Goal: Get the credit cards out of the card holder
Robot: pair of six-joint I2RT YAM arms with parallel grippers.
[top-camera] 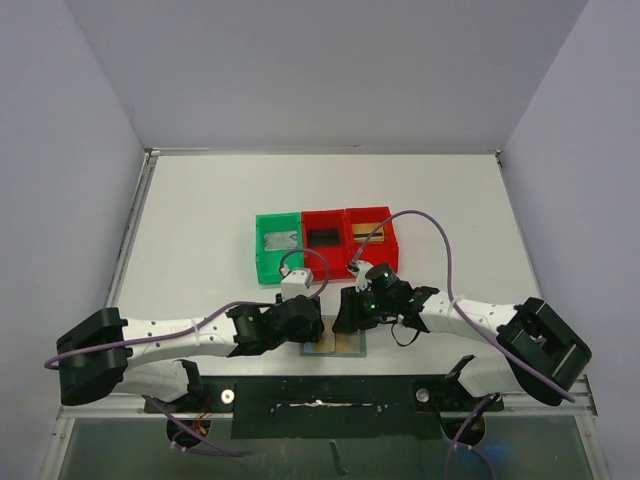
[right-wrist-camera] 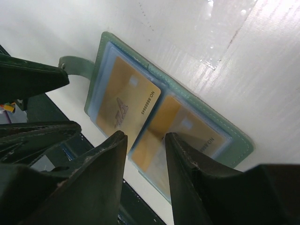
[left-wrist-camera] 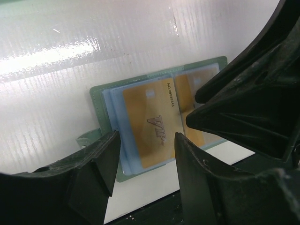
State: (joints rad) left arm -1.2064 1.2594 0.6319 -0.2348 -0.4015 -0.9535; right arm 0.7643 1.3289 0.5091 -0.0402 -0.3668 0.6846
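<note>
The card holder (top-camera: pixel 335 347) lies open flat near the table's front edge, a teal-green cover with blue clear sleeves. It also shows in the left wrist view (left-wrist-camera: pixel 99 101) and the right wrist view (right-wrist-camera: pixel 240 143). A gold credit card marked VIP (left-wrist-camera: pixel 150 126) (right-wrist-camera: pixel 123 101) lies slightly skewed on the left half, its edge over the middle seam. A second gold card (left-wrist-camera: pixel 183 93) (right-wrist-camera: pixel 187 129) sits in the right sleeve. My left gripper (top-camera: pixel 316 332) (left-wrist-camera: pixel 146 140) is open, its fingers straddling the VIP card's near end. My right gripper (top-camera: pixel 350 312) (right-wrist-camera: pixel 146 137) is open just above the seam.
A green bin (top-camera: pixel 278 247) with a silver-grey card, a red bin (top-camera: pixel 324 240) with a black card and a second red bin (top-camera: pixel 370 232) with a tan card stand in a row behind the holder. A black strip (top-camera: pixel 330 395) runs along the table's near edge.
</note>
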